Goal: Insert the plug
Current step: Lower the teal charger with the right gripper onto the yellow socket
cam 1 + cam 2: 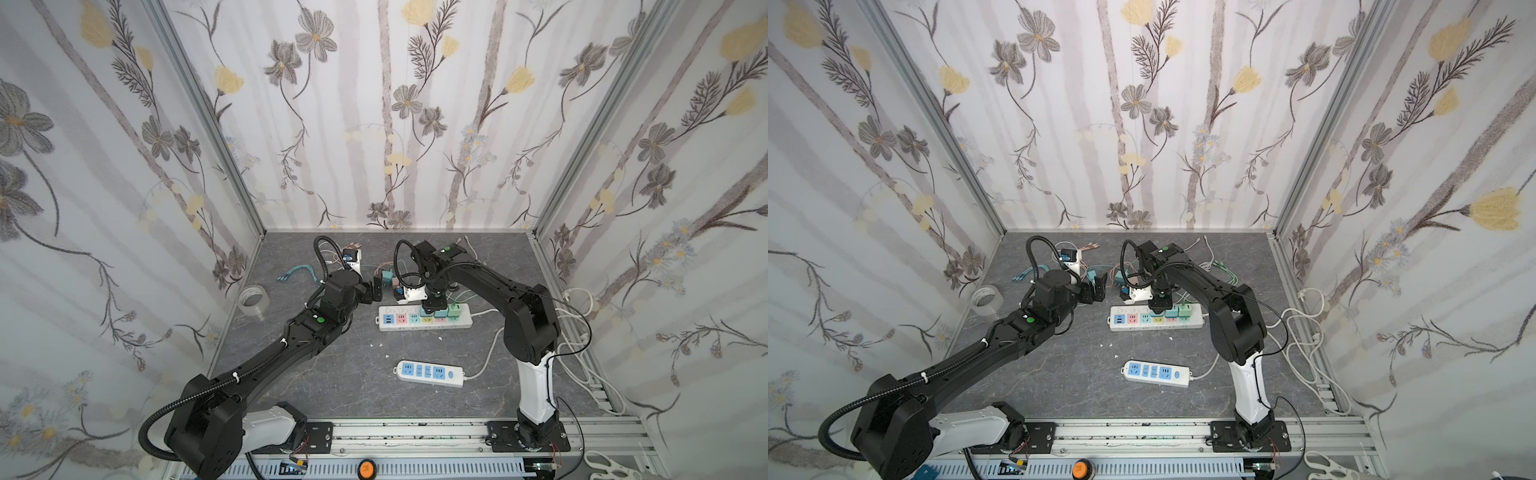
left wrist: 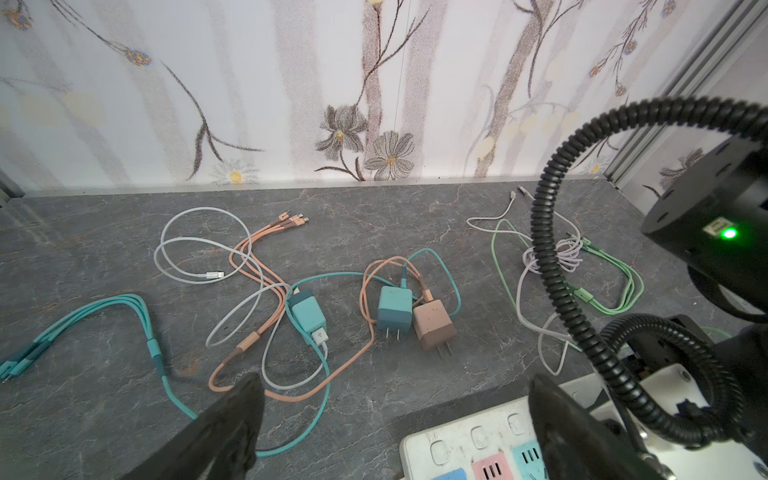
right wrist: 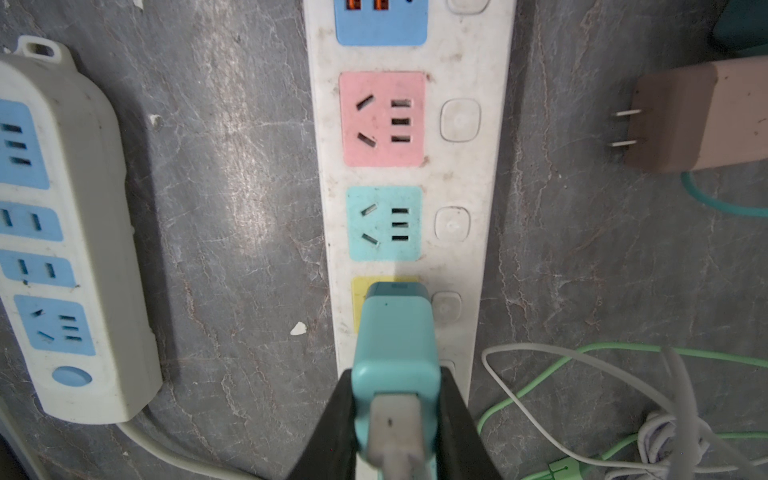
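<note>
clamping my right pincer point(image 3: 395, 388) on the teal plug point(image 3: 395, 328), i hold it against the yellow socket point(image 3: 358, 301); my left pincer point(image 2: 395, 386) gapes wide, empty.

Surface point(image 1: 332, 374): dark grey stone-look, veined, matt with faint sheen. Long power strip point(image 3: 411, 174): white plastic, scuffed, grimy; pastel socket faces matt. Teal plug point(image 3: 395, 332): smooth satin plastic. Right pincer point(image 3: 395, 376): black matt plastic. Short strip point(image 1: 430, 372) at 5 o'clock: cleaner white plastic, slight gloss. Walls point(image 1: 374, 124): grainy floral wallpaper, matt. Rail point(image 1: 415, 432) at 6 o'clock: brushed metal. Tape roll point(image 1: 253, 300) at 9 o'clock: clear, glossy.
</note>
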Action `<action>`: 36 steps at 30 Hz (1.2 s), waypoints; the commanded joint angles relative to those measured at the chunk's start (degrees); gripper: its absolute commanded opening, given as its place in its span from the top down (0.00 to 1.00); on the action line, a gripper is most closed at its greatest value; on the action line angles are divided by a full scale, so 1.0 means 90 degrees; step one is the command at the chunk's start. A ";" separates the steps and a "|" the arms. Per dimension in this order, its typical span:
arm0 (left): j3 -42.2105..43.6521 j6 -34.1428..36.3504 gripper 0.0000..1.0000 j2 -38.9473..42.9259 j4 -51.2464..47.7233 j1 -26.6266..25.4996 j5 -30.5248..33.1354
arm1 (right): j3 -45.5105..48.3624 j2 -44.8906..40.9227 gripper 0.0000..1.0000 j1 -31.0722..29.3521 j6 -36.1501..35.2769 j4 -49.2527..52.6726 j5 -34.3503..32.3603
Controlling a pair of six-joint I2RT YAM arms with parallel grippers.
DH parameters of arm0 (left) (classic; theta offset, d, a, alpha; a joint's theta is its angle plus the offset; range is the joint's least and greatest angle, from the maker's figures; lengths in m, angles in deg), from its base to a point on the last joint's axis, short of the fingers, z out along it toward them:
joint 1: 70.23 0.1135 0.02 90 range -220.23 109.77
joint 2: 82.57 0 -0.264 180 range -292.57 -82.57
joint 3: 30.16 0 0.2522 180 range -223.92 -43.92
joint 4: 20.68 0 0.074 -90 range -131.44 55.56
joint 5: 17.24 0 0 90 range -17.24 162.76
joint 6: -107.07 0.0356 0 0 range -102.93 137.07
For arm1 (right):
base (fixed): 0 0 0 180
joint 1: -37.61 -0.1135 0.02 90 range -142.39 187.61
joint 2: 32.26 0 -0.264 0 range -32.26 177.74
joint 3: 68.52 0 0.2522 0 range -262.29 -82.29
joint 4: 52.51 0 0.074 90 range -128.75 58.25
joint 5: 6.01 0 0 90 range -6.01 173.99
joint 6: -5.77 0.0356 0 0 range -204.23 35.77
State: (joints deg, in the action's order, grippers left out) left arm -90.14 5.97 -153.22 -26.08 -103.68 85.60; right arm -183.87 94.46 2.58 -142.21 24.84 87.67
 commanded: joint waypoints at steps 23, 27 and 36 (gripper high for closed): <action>-0.0070 -0.0076 0.00 -0.0070 -0.0006 0.0003 0.0036 | 0.0182 0.0085 1.00 -0.0006 -0.0073 -0.0137 -0.0195; -0.0050 -0.0066 0.00 -0.0060 -0.0023 0.0006 0.0066 | 0.0285 0.0136 1.00 -0.0006 -0.0052 -0.0205 -0.0175; -0.0050 -0.0070 0.00 -0.0099 -0.0012 0.0006 0.0060 | 0.0378 0.0323 1.00 -0.0039 -0.0048 -0.0301 -0.0253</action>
State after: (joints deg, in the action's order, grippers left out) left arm -90.21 5.91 -154.01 -26.19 -103.68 85.58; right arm -181.33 95.75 2.36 -142.41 22.37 86.16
